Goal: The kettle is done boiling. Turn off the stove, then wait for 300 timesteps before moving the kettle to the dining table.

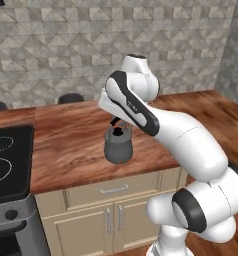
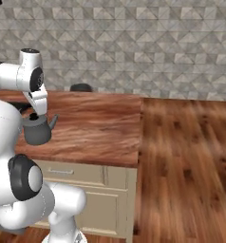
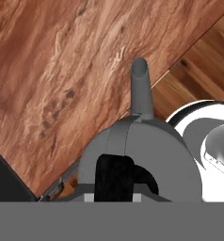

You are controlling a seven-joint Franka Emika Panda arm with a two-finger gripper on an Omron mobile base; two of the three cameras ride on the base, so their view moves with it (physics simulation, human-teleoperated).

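While you held the arm out over the wood-grain counter, the kettle [image 1: 118,145] hung below the gripper [image 1: 116,123], above the reddish-brown top of the dining table [image 1: 71,145] near its front edge. In the left base view its grey body sat just under the white hand, with the thin black handle rising into the fingers. From the right base view you saw the same kettle [image 2: 37,130] with its short spout pointing to the right, and the gripper [image 2: 34,116] directly over its lid. Whether the kettle's base touched the top or floated just above it, you could not tell from these angles.

Looking along the hand, you had the kettle [image 3: 140,155] close under the camera, spout aimed away across the wood, with its black handle over the lid area. The fingers appeared clamped on the kettle's handle.

Off to the left, the stove [image 1: 8,160] showed its black glass with white burner rings and black knobs on the grey front. 2 black stools [image 1: 71,98] stood behind the far edge of the table.
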